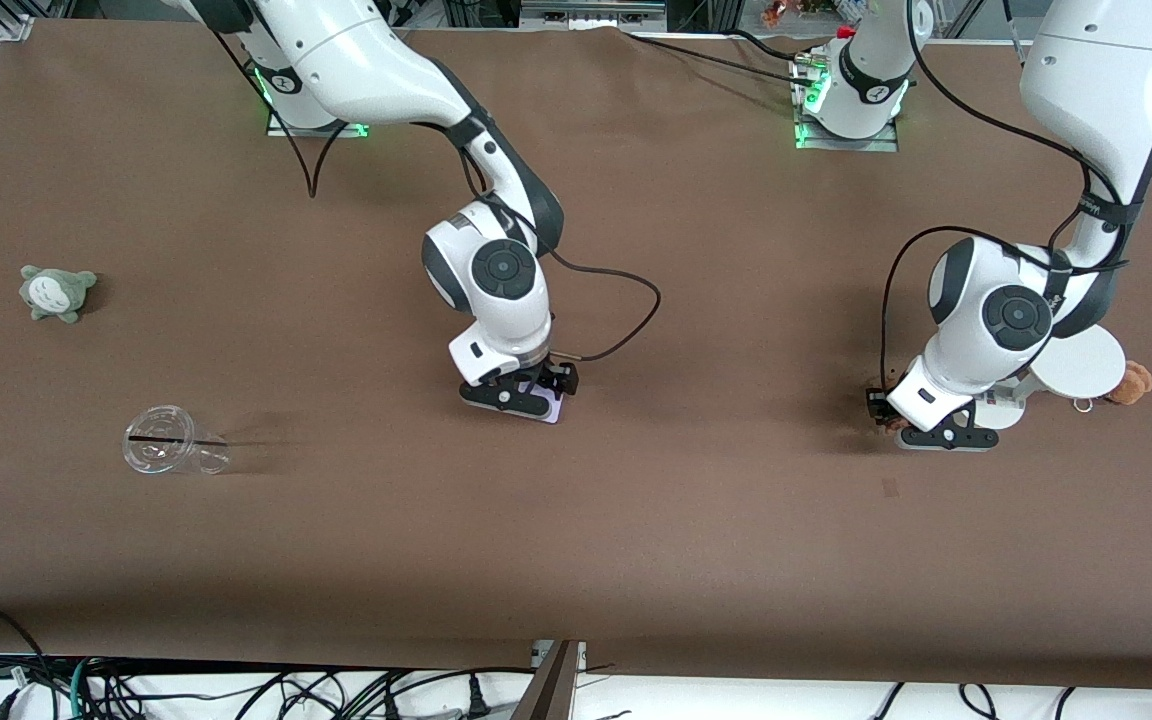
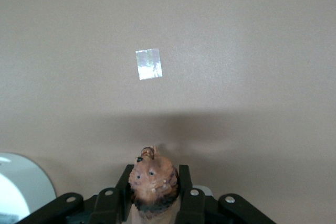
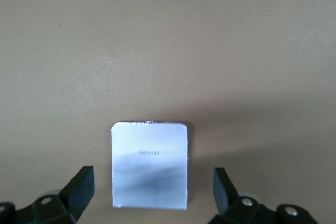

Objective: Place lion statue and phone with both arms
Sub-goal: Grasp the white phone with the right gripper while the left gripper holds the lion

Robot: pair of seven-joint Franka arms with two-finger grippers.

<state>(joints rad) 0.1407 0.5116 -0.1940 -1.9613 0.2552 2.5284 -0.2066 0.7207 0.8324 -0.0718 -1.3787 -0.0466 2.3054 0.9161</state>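
phone (image 3: 149,165) flat, lengthwise between open right claw (image 3: 152,195) (untouched)

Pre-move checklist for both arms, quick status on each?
1. Left gripper shut on lion statue: ok.
2. Lion statue clear of the table: cannot tell.
3. Right gripper open, fingers either side of phone: ok.
4. Phone centred between the fingers: ok.
5. Phone flat on table: ok.
6. White stand close beside left gripper, clearance: cannot tell.
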